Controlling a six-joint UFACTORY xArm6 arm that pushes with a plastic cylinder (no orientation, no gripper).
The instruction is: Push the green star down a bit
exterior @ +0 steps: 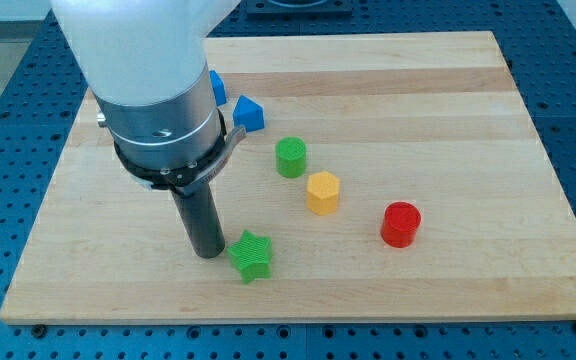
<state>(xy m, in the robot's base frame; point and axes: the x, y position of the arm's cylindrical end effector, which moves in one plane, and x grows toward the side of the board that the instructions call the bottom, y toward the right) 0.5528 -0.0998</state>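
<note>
The green star point(251, 255) lies on the wooden board point(448, 110) near the view's bottom, left of centre. My tip point(208, 252) stands on the board just left of the star, touching or almost touching its left edge. The arm's white and grey body fills the view's upper left above the rod.
A green cylinder point(291, 157) sits up and right of the star. A yellow hexagonal block point(323, 192) and a red cylinder point(401, 224) lie further right. Two blue blocks point(249, 113) point(217, 84) sit by the arm's body, one partly hidden. The board's bottom edge is close below the star.
</note>
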